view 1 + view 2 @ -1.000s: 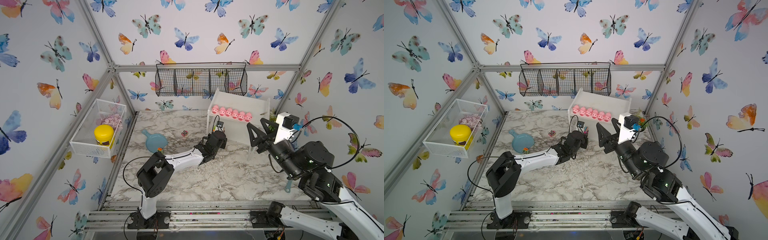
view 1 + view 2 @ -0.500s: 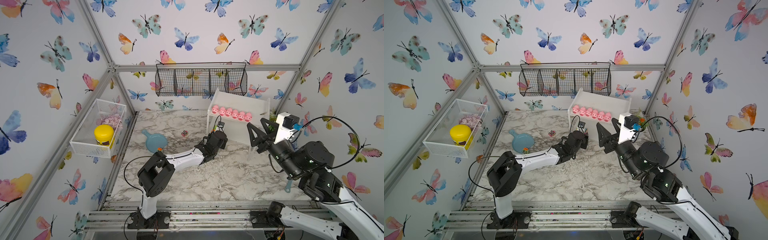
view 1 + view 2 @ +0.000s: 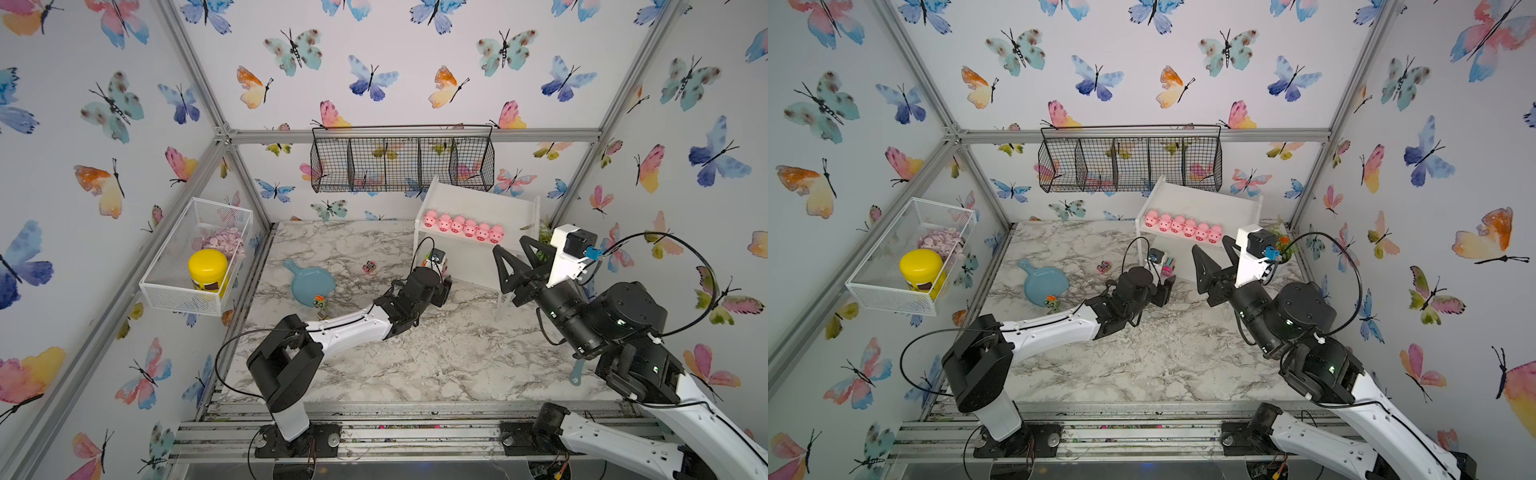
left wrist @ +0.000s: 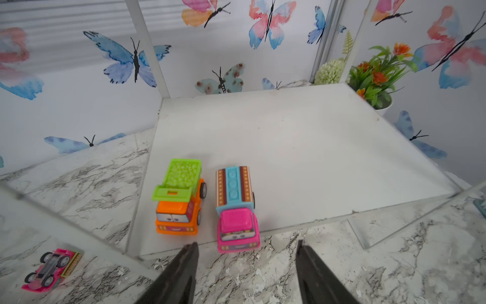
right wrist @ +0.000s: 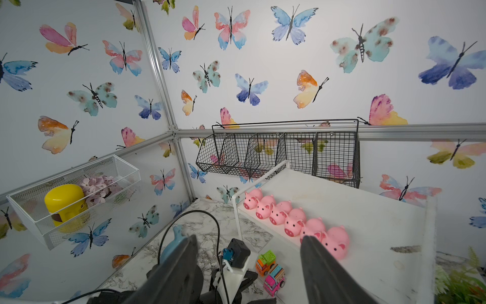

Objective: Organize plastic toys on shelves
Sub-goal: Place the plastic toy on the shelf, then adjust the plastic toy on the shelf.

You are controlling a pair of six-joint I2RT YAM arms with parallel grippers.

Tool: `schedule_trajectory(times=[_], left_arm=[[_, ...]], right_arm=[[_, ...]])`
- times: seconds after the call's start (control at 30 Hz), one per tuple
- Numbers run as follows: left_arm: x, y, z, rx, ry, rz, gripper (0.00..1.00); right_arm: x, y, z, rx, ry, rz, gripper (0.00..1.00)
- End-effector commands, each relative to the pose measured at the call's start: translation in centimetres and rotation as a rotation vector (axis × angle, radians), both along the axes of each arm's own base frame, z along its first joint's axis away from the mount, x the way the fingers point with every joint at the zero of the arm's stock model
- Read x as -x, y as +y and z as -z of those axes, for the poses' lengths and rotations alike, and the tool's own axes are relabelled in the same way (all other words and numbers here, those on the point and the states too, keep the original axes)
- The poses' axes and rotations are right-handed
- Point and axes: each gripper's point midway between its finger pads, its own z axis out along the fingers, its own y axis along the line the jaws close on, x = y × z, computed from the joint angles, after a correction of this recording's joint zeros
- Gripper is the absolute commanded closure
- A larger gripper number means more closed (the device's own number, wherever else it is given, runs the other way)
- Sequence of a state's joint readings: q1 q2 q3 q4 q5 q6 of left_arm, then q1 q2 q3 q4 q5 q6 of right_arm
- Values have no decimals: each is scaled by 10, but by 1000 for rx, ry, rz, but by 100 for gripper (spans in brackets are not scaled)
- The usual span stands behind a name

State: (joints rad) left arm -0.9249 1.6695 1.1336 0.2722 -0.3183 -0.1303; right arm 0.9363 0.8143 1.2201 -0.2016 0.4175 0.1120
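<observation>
The white shelves [image 3: 478, 199] stand at the back right. Several pink pigs [image 3: 463, 226] line the top board's front edge, also in the right wrist view [image 5: 292, 223]. On the lower board [image 4: 289, 158] an orange-green truck [image 4: 181, 200] and a pink truck [image 4: 236, 210] sit side by side at the front edge. My left gripper [image 4: 247, 243] is open just in front of the pink truck, holding nothing. Another pink truck [image 3: 369, 267] lies upside down on the marble. A small truck [image 3: 320, 302] rests by the blue pan. My right gripper [image 3: 510, 244] hangs open near the pigs, empty.
A blue pan [image 3: 309, 282] lies left of centre. A black wire basket [image 3: 401, 160] hangs on the back wall above the shelves. A white mesh basket [image 3: 195, 257] on the left wall holds a yellow jar [image 3: 208, 268] and pale pink flowers. A potted plant [image 4: 376, 73] stands to the right of the shelves.
My left gripper's jaws have spread apart and the pink truck now sits free on the lower board. The right arm has not moved.
</observation>
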Motion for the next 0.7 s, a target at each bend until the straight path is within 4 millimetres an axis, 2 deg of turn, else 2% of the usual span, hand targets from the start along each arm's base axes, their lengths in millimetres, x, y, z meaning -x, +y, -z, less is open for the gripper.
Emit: schedule_trajectory(times=[0.0, 0.1, 0.2, 0.23, 0.33, 0.4, 0.47, 0.53, 0.6, 0.67], left_arm=[[21, 17, -51, 100, -91, 50, 31], [30, 57, -61, 152, -116, 27, 24], [31, 109, -62, 212, -110, 24, 19], [27, 131, -62, 242, -103, -3, 18], [5, 192, -45, 365, 14, -100, 17], [-10, 223, -30, 427, 107, -166, 17], [-21, 238, -13, 445, 208, -200, 17], [-30, 240, 2, 429, 309, -195, 17], [-33, 235, 9, 406, 368, -168, 18], [-33, 231, 13, 417, 384, -152, 18]], right_arm=[[0, 3, -2, -15, -5, -16, 32], [5, 14, 2, -27, -9, -81, 31], [15, 42, 15, -40, -11, -232, 30], [20, 56, 21, -48, -9, -307, 30], [29, 93, 41, -61, 33, -480, 31], [27, 115, 57, -49, 82, -551, 33], [26, 133, 73, -18, 126, -607, 35], [21, 147, 90, 16, 176, -630, 40], [9, 151, 113, 76, 255, -575, 46], [-6, 144, 150, 166, 361, -473, 58]])
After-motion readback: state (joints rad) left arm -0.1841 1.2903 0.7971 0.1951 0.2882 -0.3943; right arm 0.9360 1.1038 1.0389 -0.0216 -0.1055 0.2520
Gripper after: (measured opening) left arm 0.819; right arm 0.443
